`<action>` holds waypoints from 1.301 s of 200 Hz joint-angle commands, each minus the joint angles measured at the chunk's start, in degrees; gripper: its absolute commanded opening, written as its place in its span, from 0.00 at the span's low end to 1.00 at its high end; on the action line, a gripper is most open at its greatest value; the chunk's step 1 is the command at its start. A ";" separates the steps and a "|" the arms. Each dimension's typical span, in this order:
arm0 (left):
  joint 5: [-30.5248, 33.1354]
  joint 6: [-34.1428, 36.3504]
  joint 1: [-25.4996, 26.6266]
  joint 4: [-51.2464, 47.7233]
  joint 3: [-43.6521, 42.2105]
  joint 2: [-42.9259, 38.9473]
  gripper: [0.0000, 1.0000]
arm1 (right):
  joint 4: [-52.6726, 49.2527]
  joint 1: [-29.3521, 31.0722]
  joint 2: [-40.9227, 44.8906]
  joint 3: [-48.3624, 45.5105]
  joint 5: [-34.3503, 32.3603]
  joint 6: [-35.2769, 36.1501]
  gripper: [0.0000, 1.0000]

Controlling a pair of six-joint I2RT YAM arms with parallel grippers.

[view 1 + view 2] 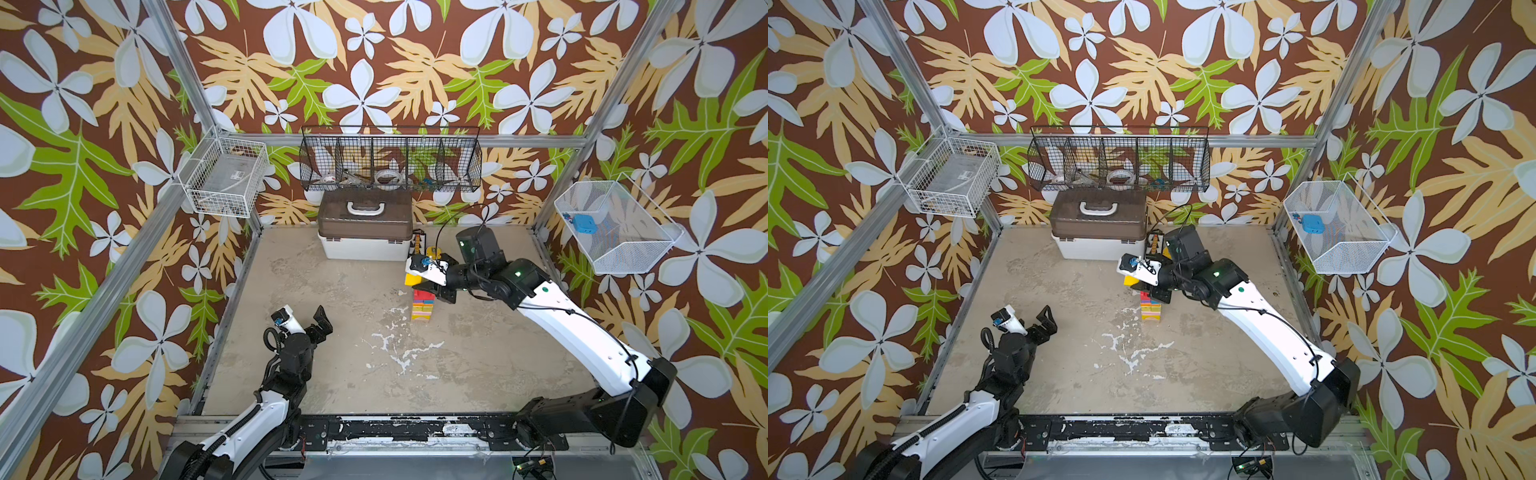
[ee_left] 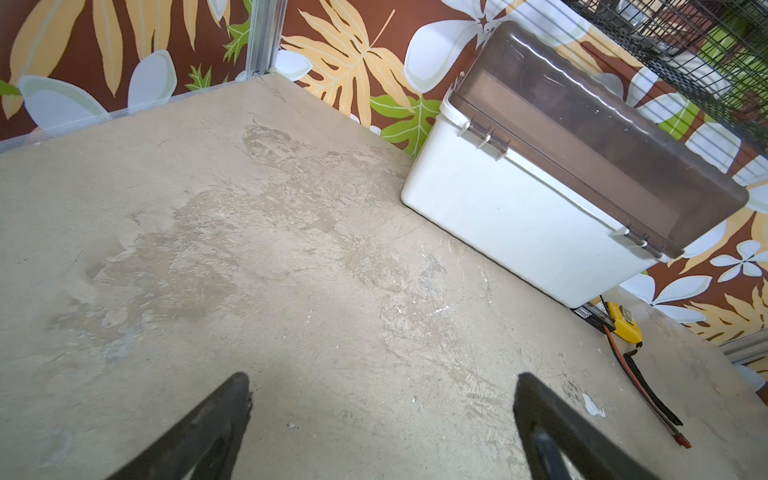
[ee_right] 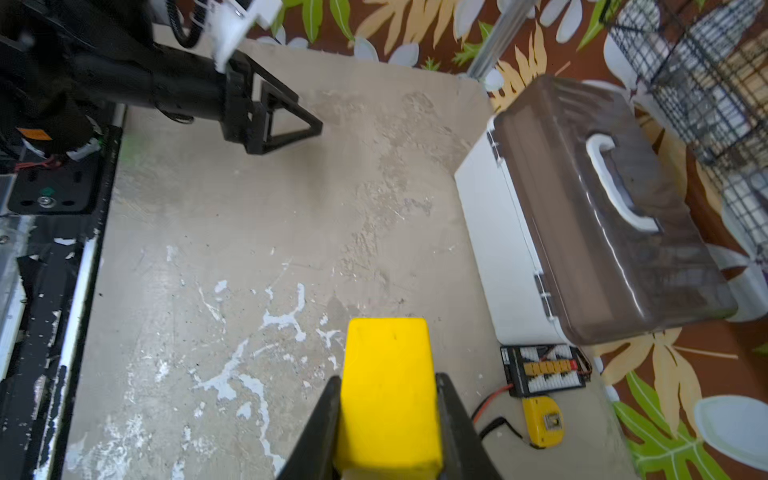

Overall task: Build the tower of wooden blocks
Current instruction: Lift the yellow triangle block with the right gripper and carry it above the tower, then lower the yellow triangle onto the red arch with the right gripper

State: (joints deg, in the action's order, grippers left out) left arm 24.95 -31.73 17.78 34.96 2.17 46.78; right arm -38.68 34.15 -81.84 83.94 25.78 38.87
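Note:
The tower [image 1: 421, 306] [image 1: 1150, 308] stands mid-table right of centre, a narrow stack of wood blocks with yellow and orange low down and red, blue and pink on top. Just above its top and a little to the left, my right gripper [image 1: 416, 283] [image 1: 1137, 285] [image 3: 388, 378] is shut on a yellow block [image 1: 410, 279] [image 1: 1130, 281] [image 3: 386, 345], one finger on each side. The tower itself is hidden in the right wrist view. My left gripper [image 1: 306, 318] [image 1: 1030, 322] [image 2: 382, 380] hovers open and empty over bare table at the front left.
A white box with a brown lid [image 1: 365, 232] [image 2: 540, 199] [image 3: 582, 232] sits at the back, close behind the tower. Beside it lie a yellow tape measure [image 3: 542, 422] and a small connector board [image 3: 544, 370] with wires. Wire baskets [image 1: 390, 162] hang on the walls.

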 commanded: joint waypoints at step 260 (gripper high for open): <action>-28.45 28.47 17.99 24.19 -5.08 5.28 0.89 | -12.54 -9.32 -17.35 9.80 5.61 18.07 0.00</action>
State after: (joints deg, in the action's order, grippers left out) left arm -3.53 -4.25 35.68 57.82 0.30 51.92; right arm -50.65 24.80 -97.97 92.18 31.07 58.41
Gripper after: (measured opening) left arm 0.897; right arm 0.280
